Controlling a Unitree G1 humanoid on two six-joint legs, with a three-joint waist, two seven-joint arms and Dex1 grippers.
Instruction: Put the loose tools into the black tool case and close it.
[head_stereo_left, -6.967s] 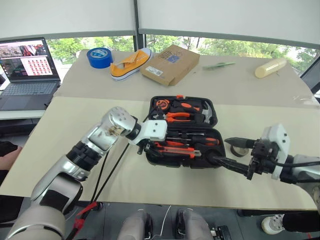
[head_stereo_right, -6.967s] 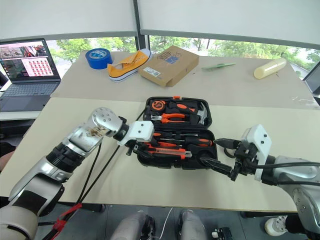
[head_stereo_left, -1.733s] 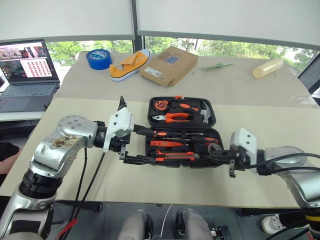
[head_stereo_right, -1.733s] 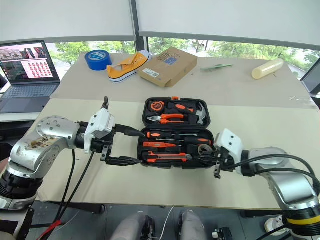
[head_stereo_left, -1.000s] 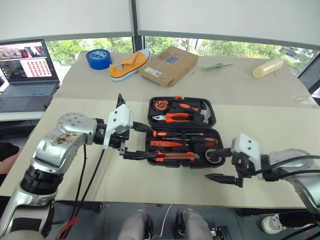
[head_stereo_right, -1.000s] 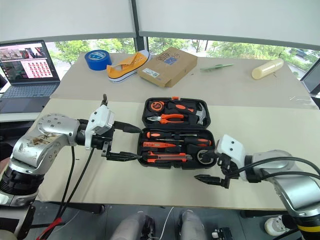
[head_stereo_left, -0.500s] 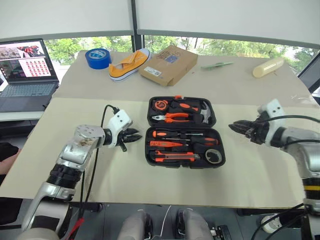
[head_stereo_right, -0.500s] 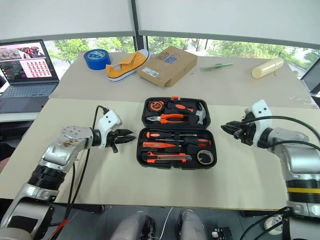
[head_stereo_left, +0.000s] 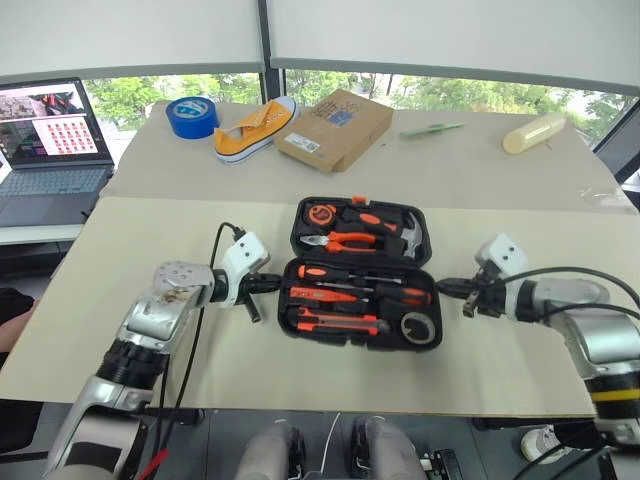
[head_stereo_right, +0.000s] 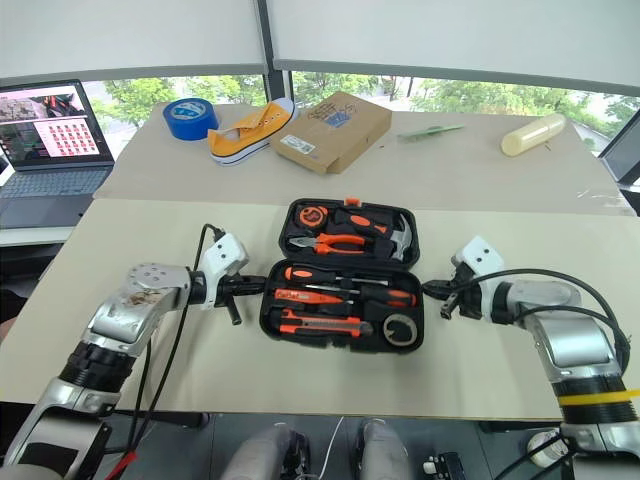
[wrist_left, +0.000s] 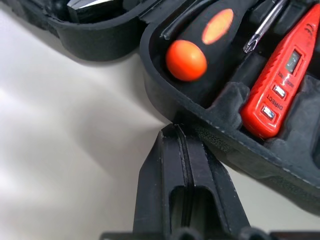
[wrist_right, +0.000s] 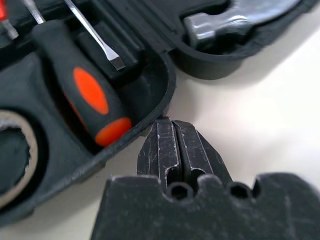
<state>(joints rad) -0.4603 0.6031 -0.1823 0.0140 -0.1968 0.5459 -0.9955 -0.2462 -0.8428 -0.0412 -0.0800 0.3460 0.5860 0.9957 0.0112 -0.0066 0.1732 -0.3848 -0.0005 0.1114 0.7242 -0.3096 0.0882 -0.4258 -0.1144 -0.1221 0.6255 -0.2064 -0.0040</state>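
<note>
The black tool case (head_stereo_left: 355, 259) lies open mid-table. Its near half holds two black-and-orange screwdrivers (head_stereo_left: 335, 272) (head_stereo_left: 405, 295), the orange tester (head_stereo_left: 315, 294), the utility knife (head_stereo_left: 335, 322) and the grey tape roll (head_stereo_left: 420, 328). My left gripper (head_stereo_left: 270, 284) is shut and empty, its tips against the left end wall of the near half. In the left wrist view a screwdriver's orange end (wrist_left: 186, 60) and the tester (wrist_left: 275, 95) lie just past that rim. My right gripper (head_stereo_left: 445, 288) is shut and empty at the right end wall, beside a screwdriver handle (wrist_right: 90, 100).
The far half of the case holds orange-handled pliers (head_stereo_left: 345, 240) and a hammer (head_stereo_left: 410, 232). At the back of the table lie a blue tape roll (head_stereo_left: 188, 115), a yellow shoe (head_stereo_left: 250, 125), a cardboard box (head_stereo_left: 335, 130) and a pale cylinder (head_stereo_left: 535, 132). A laptop (head_stereo_left: 45, 140) stands at the far left.
Both grippers, open out to the sides of the case a second ago, have shut. They have moved in from the sides until their tips meet the case's two end walls.
</note>
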